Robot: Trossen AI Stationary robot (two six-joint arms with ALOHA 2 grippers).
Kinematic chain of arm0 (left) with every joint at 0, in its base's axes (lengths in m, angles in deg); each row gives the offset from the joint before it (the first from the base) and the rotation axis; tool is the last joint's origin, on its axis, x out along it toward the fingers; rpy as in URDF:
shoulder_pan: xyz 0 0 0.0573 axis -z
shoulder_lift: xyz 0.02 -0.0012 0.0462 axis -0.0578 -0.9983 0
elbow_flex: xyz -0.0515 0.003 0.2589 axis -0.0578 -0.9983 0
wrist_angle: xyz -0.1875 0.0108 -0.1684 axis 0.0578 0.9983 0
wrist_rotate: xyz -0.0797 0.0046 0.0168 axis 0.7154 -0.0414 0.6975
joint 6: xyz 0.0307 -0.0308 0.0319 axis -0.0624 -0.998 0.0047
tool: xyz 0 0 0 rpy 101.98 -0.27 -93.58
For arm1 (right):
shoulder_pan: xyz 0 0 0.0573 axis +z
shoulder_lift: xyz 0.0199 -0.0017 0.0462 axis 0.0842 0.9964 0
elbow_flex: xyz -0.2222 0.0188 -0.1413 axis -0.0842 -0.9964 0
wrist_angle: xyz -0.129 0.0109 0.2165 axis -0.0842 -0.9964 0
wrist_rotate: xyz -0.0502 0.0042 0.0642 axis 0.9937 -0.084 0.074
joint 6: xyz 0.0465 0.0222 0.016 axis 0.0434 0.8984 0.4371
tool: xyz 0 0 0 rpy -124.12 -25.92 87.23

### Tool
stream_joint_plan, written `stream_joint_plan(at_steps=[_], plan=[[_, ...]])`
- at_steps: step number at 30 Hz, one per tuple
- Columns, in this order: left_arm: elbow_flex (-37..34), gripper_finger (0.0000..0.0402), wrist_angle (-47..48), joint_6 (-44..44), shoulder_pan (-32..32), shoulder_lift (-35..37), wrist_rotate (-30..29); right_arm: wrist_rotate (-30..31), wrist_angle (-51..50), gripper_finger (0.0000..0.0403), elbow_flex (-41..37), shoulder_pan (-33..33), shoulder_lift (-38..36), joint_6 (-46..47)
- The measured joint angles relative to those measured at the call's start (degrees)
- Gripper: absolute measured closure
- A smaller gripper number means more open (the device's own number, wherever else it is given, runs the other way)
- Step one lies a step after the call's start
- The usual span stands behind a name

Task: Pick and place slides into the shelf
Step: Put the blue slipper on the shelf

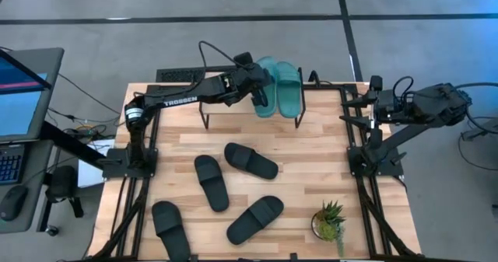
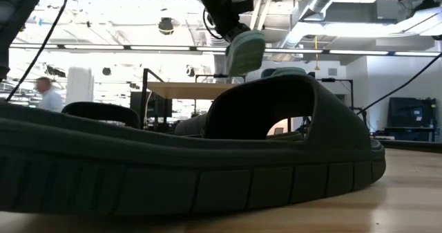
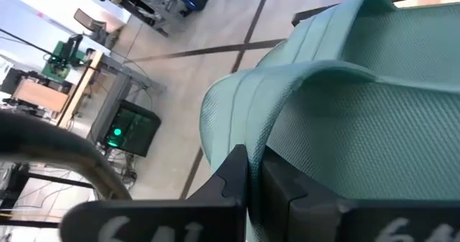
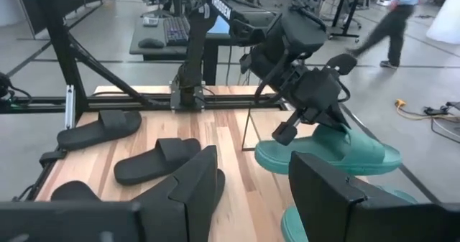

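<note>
Teal slide [image 1: 262,91] hangs over the shelf [image 1: 233,106], pinched at its edge by my left jaws [image 1: 253,79], beside the second teal slide [image 1: 289,87]. Risk: thin rubber grip slips, dropping it off the worktop [image 1: 311,161]. Right jaws [image 4: 251,192] spread, waiting.

A small potted plant [image 1: 329,221] with spiky green leaves stands on the wooden table [image 1: 311,153] at the lower right of the high view. At the left edge of that view a monitor [image 1: 19,91] glows blue, with a keyboard [image 1: 9,165] and a mouse [image 1: 13,201] below it. Grey floor fills the top. In the low view a person [image 2: 47,95] shows at far left under ceiling pipes [image 2: 324,8]. Another person [image 4: 392,23] walks at the upper right of the right wrist view.
</note>
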Motion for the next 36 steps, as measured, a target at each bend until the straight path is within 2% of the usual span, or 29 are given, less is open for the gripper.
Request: stream_joint_plan(at_steps=[6,11,19,36], plan=[[4.68,0.0401,5.02,1.24,-0.63,-3.14,-0.45,-0.02,-1.15,0.0242,0.00,0.00,0.00,0.37],[5.22,0.0401,8.77,0.35,-1.62,-4.91,-0.48,-0.02,-1.26,0.0242,0.00,0.00,0.00,0.43],[5.22,0.0401,7.80,-1.05,-1.66,-7.13,-0.47,0.00,-1.67,0.0242,0.00,0.00,-0.28,0.16],[5.20,0.0401,5.56,-1.54,-1.99,-7.16,1.23,-0.02,-2.57,0.0242,0.00,0.00,-0.70,1.09]])
